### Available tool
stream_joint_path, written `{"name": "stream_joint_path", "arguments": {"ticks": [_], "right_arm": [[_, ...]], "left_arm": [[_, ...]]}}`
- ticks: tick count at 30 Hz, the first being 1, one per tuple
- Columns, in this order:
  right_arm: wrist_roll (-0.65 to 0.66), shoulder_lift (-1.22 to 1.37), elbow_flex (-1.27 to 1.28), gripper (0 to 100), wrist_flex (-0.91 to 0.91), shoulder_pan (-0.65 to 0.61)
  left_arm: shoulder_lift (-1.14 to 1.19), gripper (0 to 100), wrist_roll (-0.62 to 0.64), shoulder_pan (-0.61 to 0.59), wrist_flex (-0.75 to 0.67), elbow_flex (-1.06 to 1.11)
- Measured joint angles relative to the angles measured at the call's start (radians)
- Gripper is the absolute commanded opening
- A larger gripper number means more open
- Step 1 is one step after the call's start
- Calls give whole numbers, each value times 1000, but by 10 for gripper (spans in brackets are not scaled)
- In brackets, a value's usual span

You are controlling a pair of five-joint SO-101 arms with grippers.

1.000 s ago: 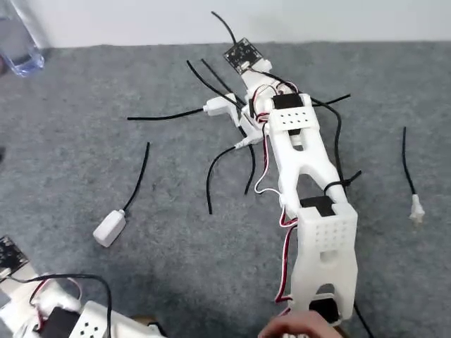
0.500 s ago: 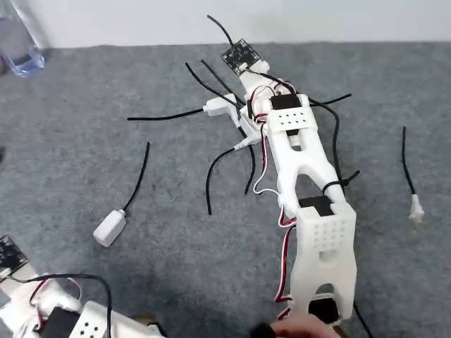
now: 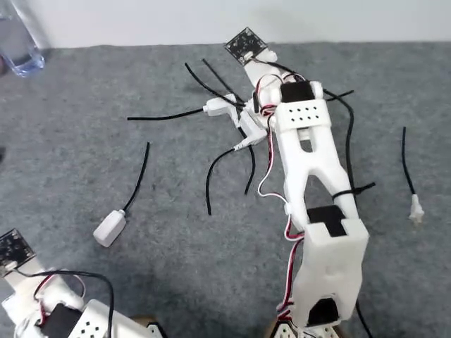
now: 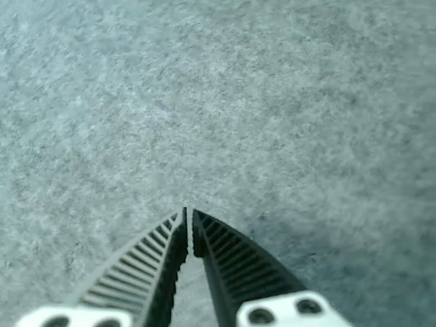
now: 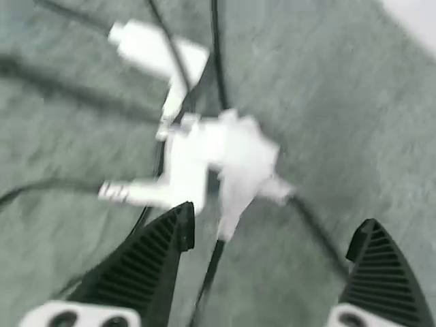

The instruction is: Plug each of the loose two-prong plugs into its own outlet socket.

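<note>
My right gripper (image 5: 272, 235) hangs open just above a knot of white plugs and sockets (image 5: 221, 157) with tangled black cords. Another white plug (image 5: 157, 51) lies a little beyond it. From above, this cluster (image 3: 243, 123) sits at the back middle of the carpet, with the right arm (image 3: 303, 134) stretched over it. A white outlet socket (image 3: 109, 228) on a black cord lies alone at the front left. A loose two-prong plug (image 3: 417, 210) lies at the right edge. My left gripper (image 4: 189, 219) is shut, holding nothing, over bare carpet at the front left corner.
Grey carpet (image 3: 84, 162) covers the whole table. A clear plastic bottle (image 3: 17, 42) stands at the back left corner. Loose black cords (image 3: 211, 179) spread out from the cluster toward the middle. A white wall runs along the back edge.
The right arm has swung slightly right and back, and its wrist has turned over the cluster. A hand at the front edge by the arm's base has gone. The left arm shifted slightly.
</note>
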Motion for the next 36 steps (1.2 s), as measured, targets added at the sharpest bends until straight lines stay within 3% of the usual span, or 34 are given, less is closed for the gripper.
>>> {"name": "stream_joint_path", "arguments": {"ticks": [13, 17, 22, 27, 36], "right_arm": [[51, -290, -2, 339, 526, -149], [17, -396, 63, 339, 535, -163], [9, -562, 229, 339, 535, -193], [0, -781, 454, 339, 535, -216], [-28, -1321, 1146, 339, 382, -408]], "left_arm": [[0, 12, 0, 127, -28, -81], [0, 17, 0, 132, -28, -161], [-6, 130, -58, 186, -28, -253], [-9, 163, -143, 334, -32, -296], [-5, 164, -462, 635, -40, -301]]}}
